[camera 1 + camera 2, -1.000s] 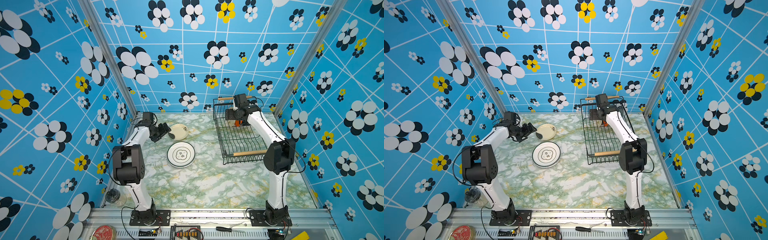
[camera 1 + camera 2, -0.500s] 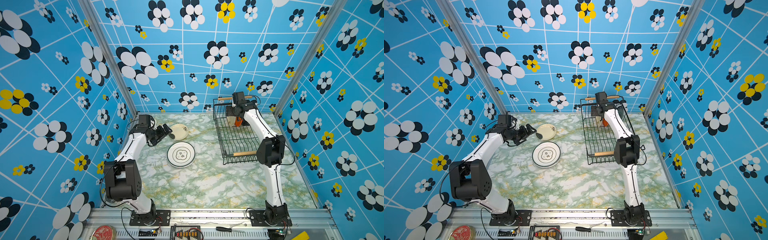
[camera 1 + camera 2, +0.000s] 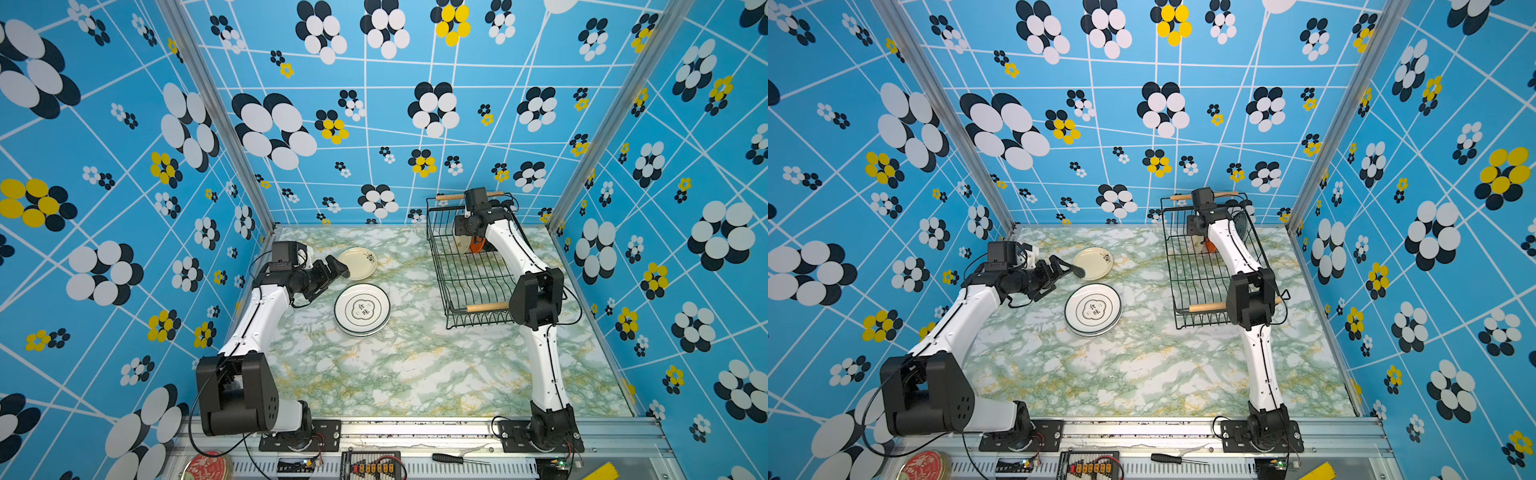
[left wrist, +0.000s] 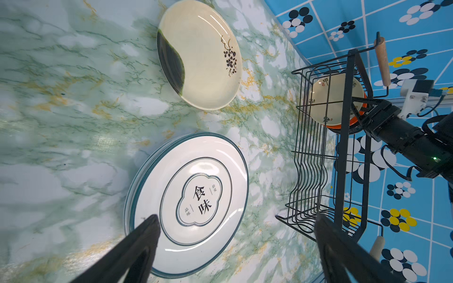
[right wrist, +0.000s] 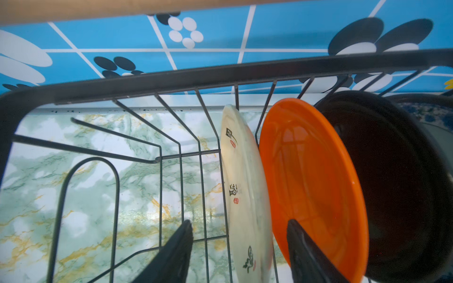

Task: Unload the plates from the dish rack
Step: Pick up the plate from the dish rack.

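The dish rack (image 3: 484, 308) is holding a cream plate (image 5: 242, 176), an orange plate (image 5: 311, 176) and a black plate (image 5: 392, 171) upright at its 12 o'clock end. The right hand (image 5: 239, 221) is narrowing since a second ago, its fingers standing apart either side of the cream plate. The left hand (image 4: 237, 216) is gaping empty at the white stack's (image 3: 362, 309) 11 o'clock.
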Action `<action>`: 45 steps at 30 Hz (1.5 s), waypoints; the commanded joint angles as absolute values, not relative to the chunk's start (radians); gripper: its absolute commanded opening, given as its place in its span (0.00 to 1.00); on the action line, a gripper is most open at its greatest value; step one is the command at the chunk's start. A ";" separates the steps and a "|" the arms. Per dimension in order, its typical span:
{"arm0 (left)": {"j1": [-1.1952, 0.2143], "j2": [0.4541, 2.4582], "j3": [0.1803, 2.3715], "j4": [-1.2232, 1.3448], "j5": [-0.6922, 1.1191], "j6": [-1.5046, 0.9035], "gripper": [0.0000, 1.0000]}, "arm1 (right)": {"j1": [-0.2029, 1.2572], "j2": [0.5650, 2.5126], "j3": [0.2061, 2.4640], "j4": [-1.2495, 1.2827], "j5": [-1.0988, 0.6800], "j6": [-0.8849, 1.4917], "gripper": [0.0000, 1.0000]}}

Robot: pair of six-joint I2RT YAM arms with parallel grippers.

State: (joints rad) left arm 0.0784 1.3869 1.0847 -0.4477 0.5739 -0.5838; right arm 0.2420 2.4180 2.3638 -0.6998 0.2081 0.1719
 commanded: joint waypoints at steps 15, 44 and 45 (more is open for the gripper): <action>0.070 1.373 1.090 -0.508 0.553 -0.633 0.99 | 0.235 2.482 2.407 -0.713 0.228 0.198 0.44; 0.059 1.405 1.109 -0.504 0.441 -0.548 0.99 | 0.234 2.493 2.398 -0.702 0.268 0.149 0.18; 0.057 1.417 1.119 -0.518 0.430 -0.538 0.99 | 0.235 2.491 2.396 -0.702 0.271 0.148 0.17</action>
